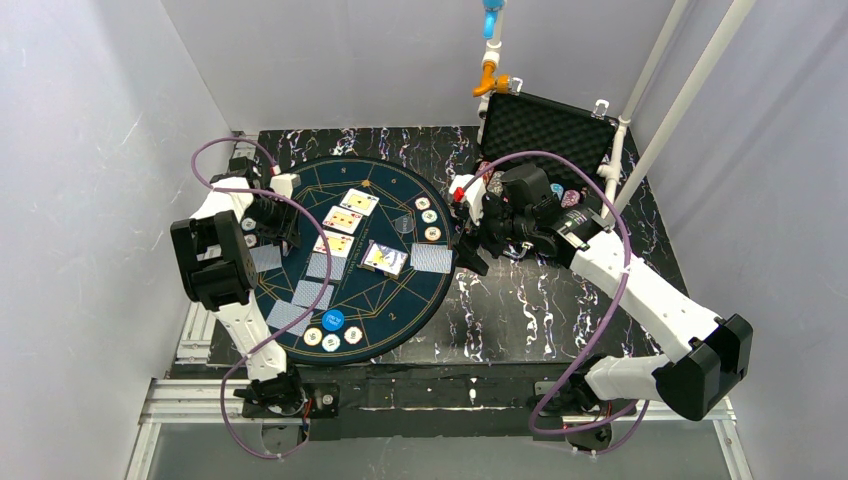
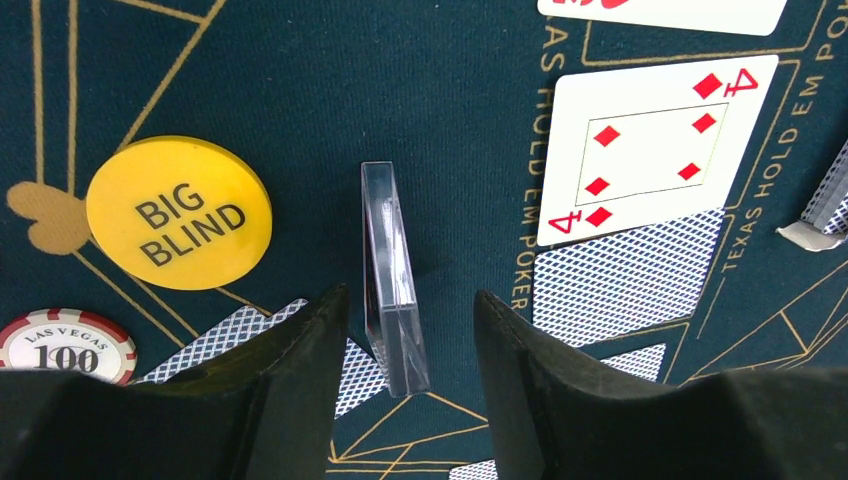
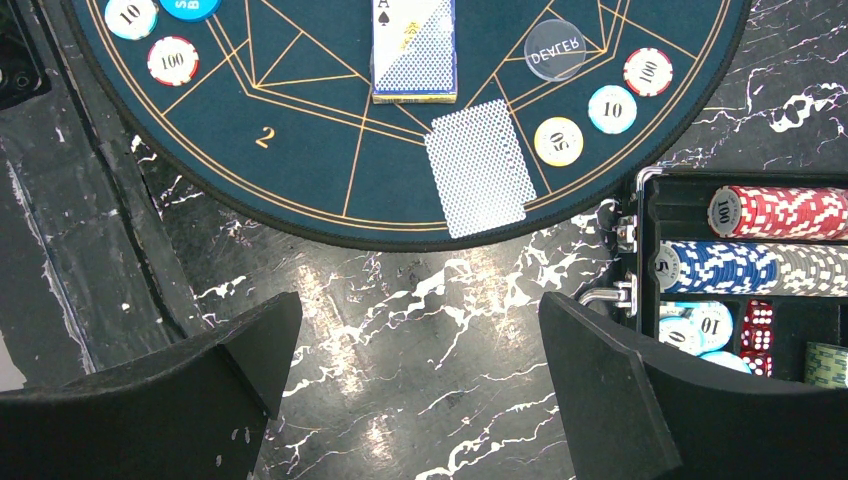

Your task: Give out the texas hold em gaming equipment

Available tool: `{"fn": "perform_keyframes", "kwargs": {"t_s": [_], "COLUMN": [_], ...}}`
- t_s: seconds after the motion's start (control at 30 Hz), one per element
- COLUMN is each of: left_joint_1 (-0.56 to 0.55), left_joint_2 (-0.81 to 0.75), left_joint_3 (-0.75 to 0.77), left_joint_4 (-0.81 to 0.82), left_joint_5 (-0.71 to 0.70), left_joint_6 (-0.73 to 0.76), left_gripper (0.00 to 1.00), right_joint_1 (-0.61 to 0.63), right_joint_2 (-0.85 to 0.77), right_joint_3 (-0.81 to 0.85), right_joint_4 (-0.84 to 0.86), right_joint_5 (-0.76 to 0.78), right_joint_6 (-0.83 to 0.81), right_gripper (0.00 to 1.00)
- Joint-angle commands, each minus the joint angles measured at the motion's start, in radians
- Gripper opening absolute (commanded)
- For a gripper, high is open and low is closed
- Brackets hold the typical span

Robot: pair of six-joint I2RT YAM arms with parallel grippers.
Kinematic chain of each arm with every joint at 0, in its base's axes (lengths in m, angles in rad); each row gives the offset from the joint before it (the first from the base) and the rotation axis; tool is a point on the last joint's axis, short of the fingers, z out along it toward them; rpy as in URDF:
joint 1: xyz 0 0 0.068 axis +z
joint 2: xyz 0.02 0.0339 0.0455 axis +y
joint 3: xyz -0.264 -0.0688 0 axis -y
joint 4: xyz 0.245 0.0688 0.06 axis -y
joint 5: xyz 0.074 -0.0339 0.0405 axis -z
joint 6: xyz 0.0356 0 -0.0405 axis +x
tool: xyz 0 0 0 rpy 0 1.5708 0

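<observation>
My left gripper (image 2: 410,295) is open low over the dark-blue mat (image 2: 300,90). A thin clear plastic piece (image 2: 388,270) stands on edge between its fingers, touching neither. Beside it lie a yellow BIG BLIND button (image 2: 178,212), a 100 chip (image 2: 65,345), a four of diamonds (image 2: 655,145) and face-down cards (image 2: 625,275). My right gripper (image 3: 420,310) is open and empty over the black marble table (image 3: 420,400), near a face-down card (image 3: 475,180), the deck (image 3: 413,45), a clear DEALER button (image 3: 555,50) and three chips (image 3: 612,108).
The open black case (image 3: 665,215) holds rows of red chips (image 3: 790,212) and blue chips (image 3: 730,265) at my right gripper's right. In the top view, face-up cards (image 1: 343,219), a blue button (image 1: 332,320) and chips (image 1: 313,338) lie on the mat (image 1: 400,300). The case lid (image 1: 545,125) stands behind.
</observation>
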Motion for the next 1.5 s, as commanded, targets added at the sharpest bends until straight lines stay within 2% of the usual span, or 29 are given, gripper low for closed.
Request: {"fn": "perform_keyframes", "kwargs": {"t_s": [0.0,0.17,0.3,0.37,0.4,0.43,0.47,0.77,0.97,1.07,1.23,1.33,1.47], "left_joint_1": [-0.003,-0.002,-0.004,-0.005,-0.005,-0.005,-0.004,0.029,0.025,-0.009,-0.073,-0.124,-0.147], "left_joint_2": [-0.066,-0.072,-0.084,-0.102,-0.114,-0.129,-0.142,-0.227,-0.315,-0.369,-0.615,-0.728,-0.787], "left_joint_3": [-0.009,-0.001,0.012,0.027,0.038,0.053,0.077,0.431,0.521,0.400,-0.013,-0.170,-0.285], "left_joint_4": [-0.022,-0.023,-0.035,-0.054,-0.064,-0.078,-0.101,-0.365,-0.541,-0.640,-0.487,-0.434,-0.427], "left_joint_5": [0.009,0.007,0.017,0.028,0.033,0.036,0.032,0.126,0.267,0.255,0.141,0.068,0.029], "left_joint_6": [0.007,0.010,0.009,0.004,-0.003,-0.011,-0.017,-0.147,-0.149,-0.081,-0.113,-0.156,-0.184], "left_gripper": [0.51,0.62,0.66,0.83,0.86,0.95,0.98,0.98,0.98,0.98,0.98,0.98,0.98], "right_joint_1": [-0.006,-0.006,-0.006,-0.007,-0.006,-0.007,-0.007,-0.008,-0.012,-0.025,-0.066,-0.093,-0.118], "right_joint_2": [-0.024,-0.025,-0.025,-0.025,-0.025,-0.026,-0.026,-0.038,-0.058,-0.097,-0.191,-0.226,-0.261], "right_joint_3": [0.008,0.004,0.004,0.008,0.010,0.012,0.016,0.031,0.016,-0.046,-0.147,-0.185,-0.238], "right_joint_4": [0.020,0.025,0.027,0.025,0.023,0.023,0.022,0.068,0.079,0.055,0.020,-0.005,-0.005], "right_joint_5": [-0.008,-0.008,-0.009,-0.009,-0.007,-0.003,-0.001,0.079,0.201,0.251,0.289,0.305,0.314], "right_joint_6": [-0.001,-0.001,-0.001,-0.001,-0.002,-0.001,-0.002,0.048,0.114,0.112,0.090,0.085,0.073], "right_gripper": [0.98,0.98,0.98,0.98,0.98,0.98,0.98,0.98,0.98,0.98,0.98,0.98,0.98]}}
